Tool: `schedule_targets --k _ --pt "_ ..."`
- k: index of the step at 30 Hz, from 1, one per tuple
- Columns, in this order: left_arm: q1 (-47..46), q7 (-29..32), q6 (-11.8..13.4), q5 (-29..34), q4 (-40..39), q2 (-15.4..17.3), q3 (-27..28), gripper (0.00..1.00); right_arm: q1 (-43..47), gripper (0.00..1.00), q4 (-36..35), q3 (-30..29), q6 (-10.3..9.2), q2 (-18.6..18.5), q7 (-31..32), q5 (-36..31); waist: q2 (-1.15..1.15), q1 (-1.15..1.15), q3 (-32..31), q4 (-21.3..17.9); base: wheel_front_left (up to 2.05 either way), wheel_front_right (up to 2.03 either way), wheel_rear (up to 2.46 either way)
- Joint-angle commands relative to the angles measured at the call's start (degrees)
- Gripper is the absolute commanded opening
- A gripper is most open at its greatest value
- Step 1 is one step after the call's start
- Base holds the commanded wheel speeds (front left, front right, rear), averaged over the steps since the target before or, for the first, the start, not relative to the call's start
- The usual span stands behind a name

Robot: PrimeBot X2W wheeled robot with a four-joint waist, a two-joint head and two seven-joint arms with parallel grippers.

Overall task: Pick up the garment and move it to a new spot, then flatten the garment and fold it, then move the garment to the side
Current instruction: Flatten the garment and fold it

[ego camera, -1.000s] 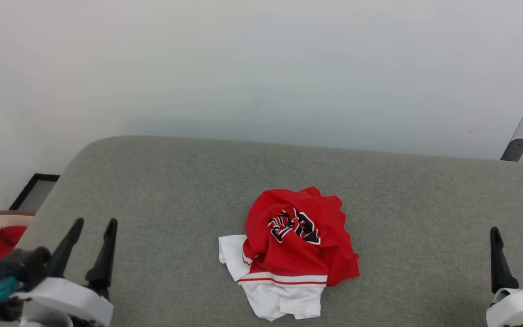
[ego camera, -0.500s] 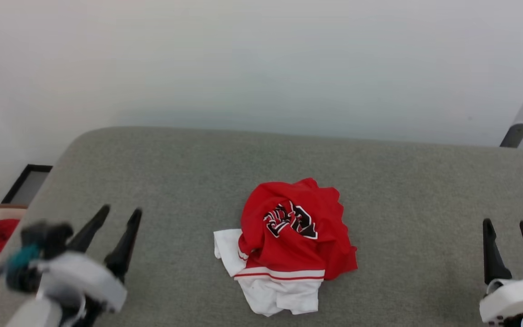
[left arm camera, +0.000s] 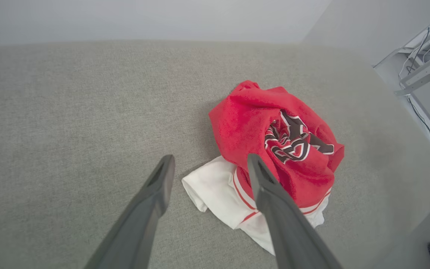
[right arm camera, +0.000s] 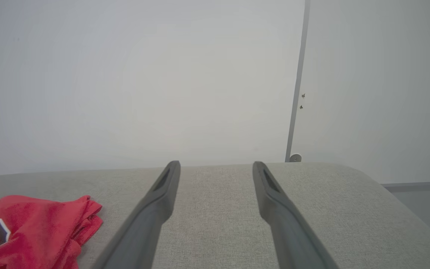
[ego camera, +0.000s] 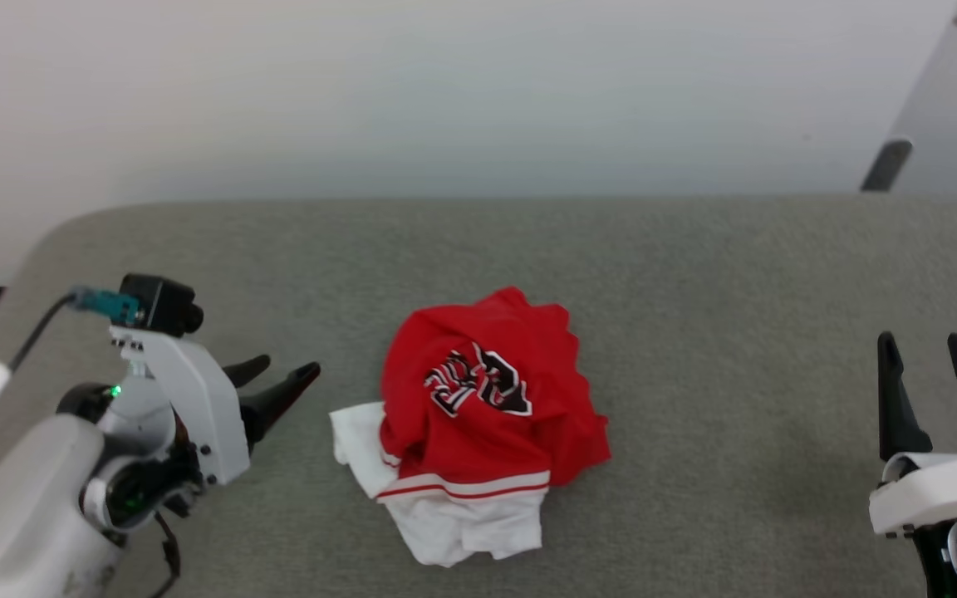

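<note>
Wide-spread right pincer (right arm camera: 216, 163) — garment (right arm camera: 32, 228) crumpled lower left.

Matt cloth garment (ego camera: 478, 444); coarse woven tabletop (ego camera: 736, 274)

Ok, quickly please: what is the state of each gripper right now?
Left gripper: open, holding nothing, close to the garment.
Right gripper: open, holding nothing.

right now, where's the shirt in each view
head view: shirt just left of centre, low
left wrist view: shirt right of centre
right wrist view: shirt in the bottom left corner, cut off
shared landmark: the black lettering on it
</note>
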Motion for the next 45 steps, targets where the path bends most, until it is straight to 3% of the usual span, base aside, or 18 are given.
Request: schedule_targets --k 1,15,22,23,24,25,33,45 --pt "-2.0 2.7 -0.2 -0.7 1.9 0.5 -0.7 1.00 -1.1 1.00 -0.3 0.1 0.02 0.2 -0.1 -0.6 0.00 0.00 3.8 -3.6 0.00 0.00 0.00" --pt "-7.9 15.4 1.6 -3.6 16.7 -1.3 -3.9 1.00 -3.7 1.00 0.4 0.5 0.02 1.0 -1.3 -0.8 0.00 0.00 9.6 -8.5 0.00 0.00 0.00" --pt "-9.0 16.8 1.2 -3.8 20.7 -2.5 -4.7 1.00 -4.4 1.00 0.8 0.3 0.02 1.2 -1.5 -0.9 0.00 0.00 10.3 -8.7 0.00 0.00 0.00" --pt "-9.1 16.9 1.2 -4.3 21.4 -2.9 -4.6 0.90 -4.4 1.00 0.9 0.3 0.02 1.3 -1.5 -0.9 0.00 0.00 10.3 -8.7 0.00 0.00 0.00" --pt "-9.3 17.1 1.0 -4.5 21.9 -3.2 -4.6 0.38 -4.5 1.00 0.9 0.3 0.02 1.3 -1.5 -0.9 0.00 0.00 10.3 -8.6 0.00 0.00 0.00" --pt "-9.5 17.3 0.9 -4.9 22.5 -3.6 -4.6 0.00 -4.5 1.00 1.0 0.2 0.02 1.3 -1.5 -1.0 0.00 0.00 10.3 -8.5 0.00 0.00 0.00" --pt "-12.1 18.1 0.2 -6.0 24.3 -3.3 -4.3 0.00 -4.4 1.00 1.7 -0.2 0.02 0.6 -1.6 -1.1 0.00 0.00 8.9 -7.0 0.00 0.00 0.00" --pt "-13.6 14.4 0.3 -1.9 23.3 3.3 -4.5 0.00 -1.6 1.00 1.3 -1.1 0.02 0.8 -0.7 -1.6 0.00 0.00 4.4 -3.9 0.00 0.00 0.00"
